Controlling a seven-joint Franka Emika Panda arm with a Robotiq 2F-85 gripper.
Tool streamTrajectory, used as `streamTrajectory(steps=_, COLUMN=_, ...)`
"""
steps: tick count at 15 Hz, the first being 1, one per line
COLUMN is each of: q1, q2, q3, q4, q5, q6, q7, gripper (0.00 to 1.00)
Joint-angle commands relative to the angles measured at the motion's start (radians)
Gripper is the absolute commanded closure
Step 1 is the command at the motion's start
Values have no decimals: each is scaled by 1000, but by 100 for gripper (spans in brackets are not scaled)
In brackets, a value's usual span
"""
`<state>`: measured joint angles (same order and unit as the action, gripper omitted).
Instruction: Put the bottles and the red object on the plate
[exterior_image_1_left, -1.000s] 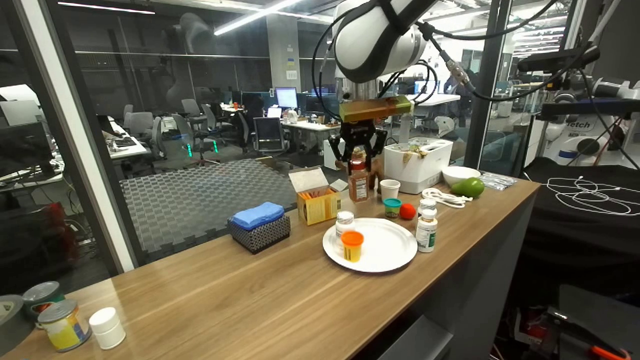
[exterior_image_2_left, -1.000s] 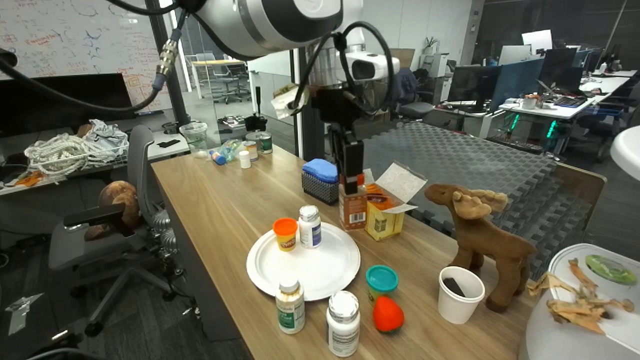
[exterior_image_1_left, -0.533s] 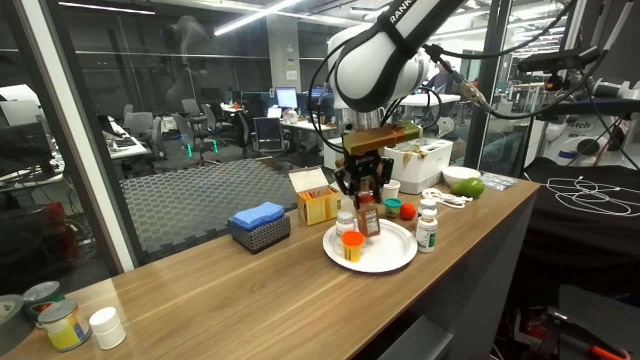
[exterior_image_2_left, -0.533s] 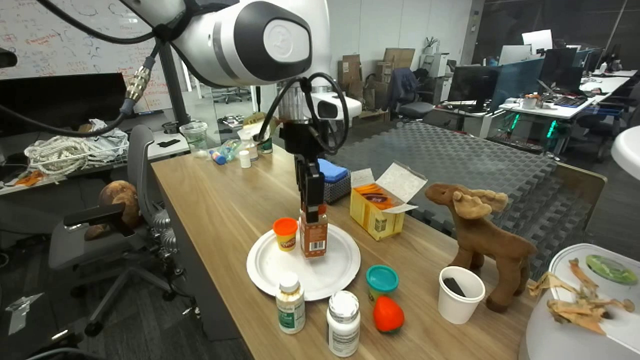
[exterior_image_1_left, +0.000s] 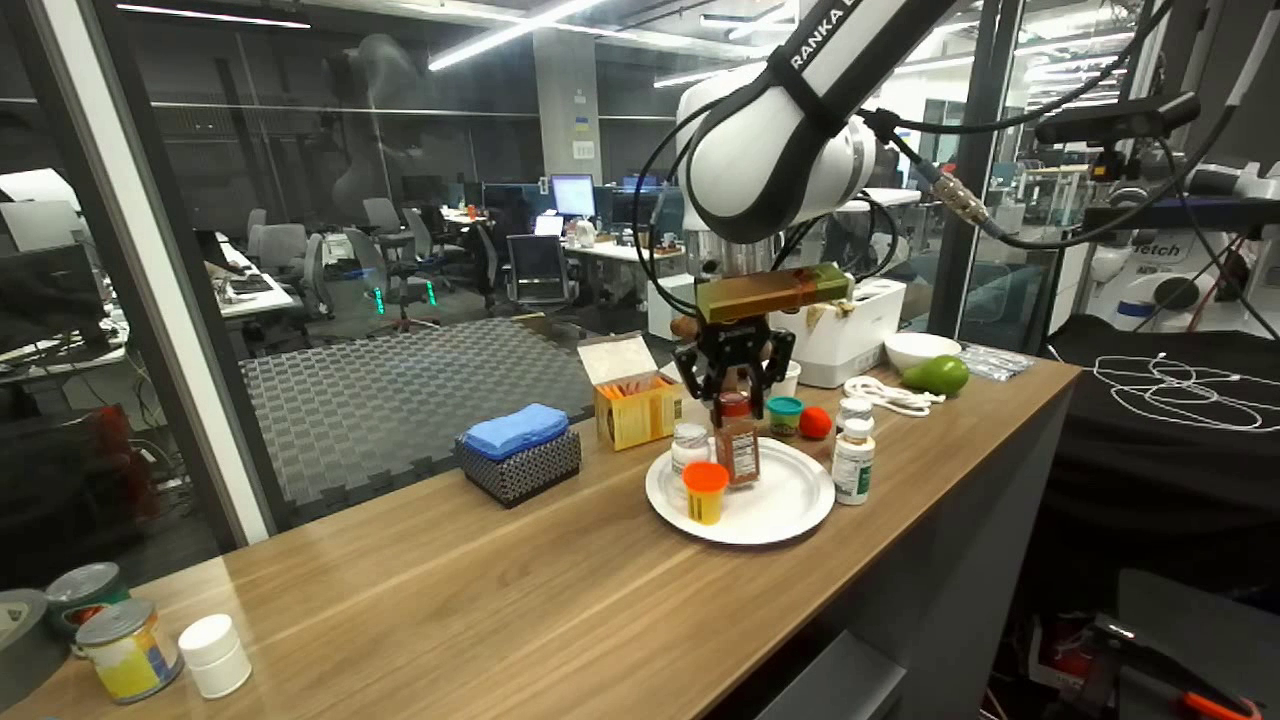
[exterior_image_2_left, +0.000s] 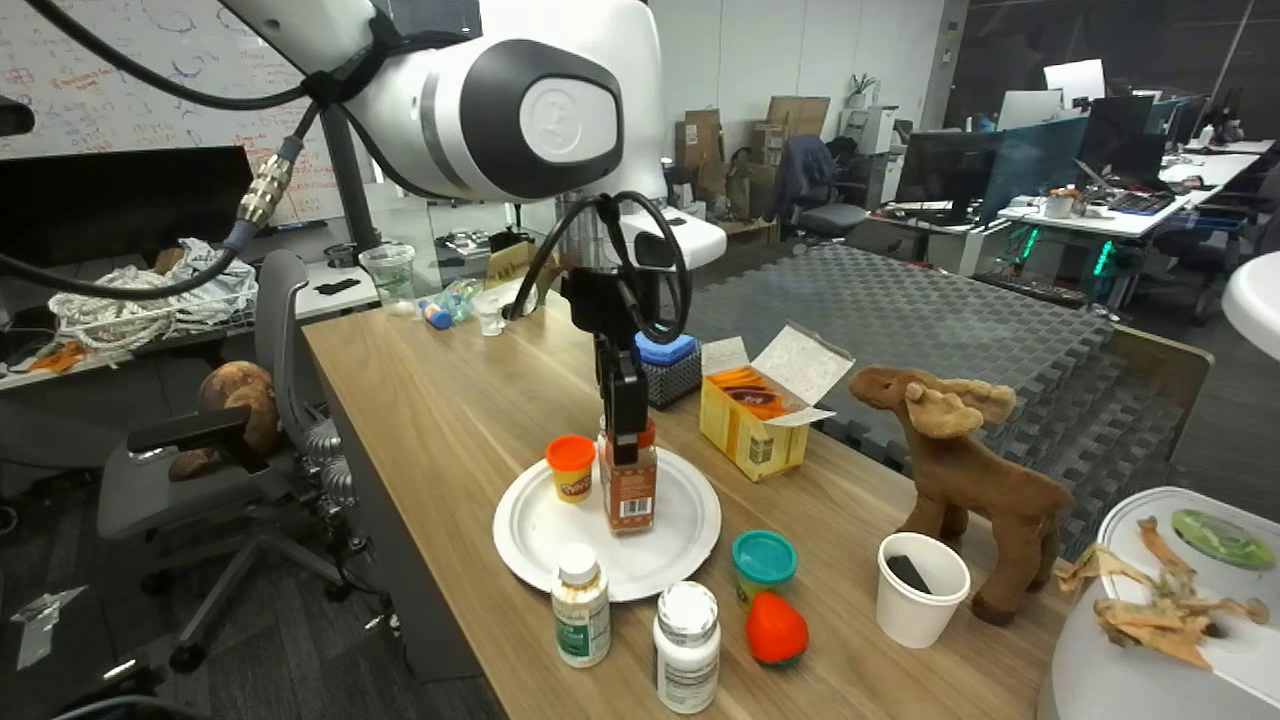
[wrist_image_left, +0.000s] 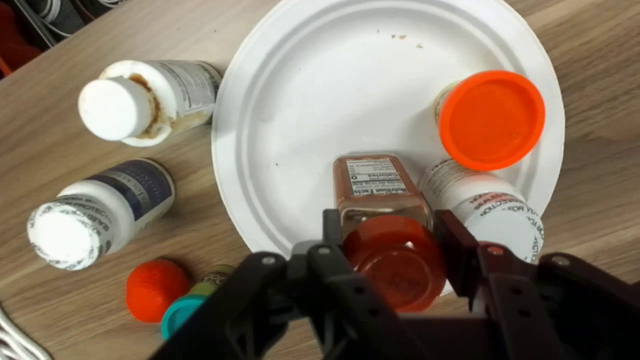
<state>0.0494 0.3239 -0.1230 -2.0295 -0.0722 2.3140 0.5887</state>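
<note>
In an exterior view, the white pill bottle (exterior_image_1_left: 690, 449) and orange-lidded tub (exterior_image_1_left: 705, 497) sit grouped on the plate (exterior_image_1_left: 785, 512), I'd guess to leave room. In an exterior view, the green-labelled bottle (exterior_image_2_left: 581, 620) stands on the counter (exterior_image_2_left: 430, 400), likely queued. In the wrist view, my claw (wrist_image_left: 392, 233), part-closed, grips the red-capped bottle (wrist_image_left: 377, 186) by its cap (wrist_image_left: 400, 275), presumably to set it upright; base contact I can't tell.

In the wrist view, the round white plate (wrist_image_left: 310, 105) looks like matt pressed paper. At its three o'clock, the squat orange-lidded tub (wrist_image_left: 491, 120) is smooth, dull plastic; at six, the square-sided see-through bottle (wrist_image_left: 385, 210), glass or plastic unclear, has a glossy red cap (wrist_image_left: 395, 267). At nine, the white-capped white plastic bottle (wrist_image_left: 160, 97) has a smooth, brown-stained shoulder. The brown desk (exterior_image_1_left: 500, 580) shows smooth wood grain.
</note>
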Motion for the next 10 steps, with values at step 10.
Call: streamTrajectory(steps=10, q1=-35, q2=-8, q3=-1, q4=-14, q5=110, q6=118, q7=27, gripper=76)
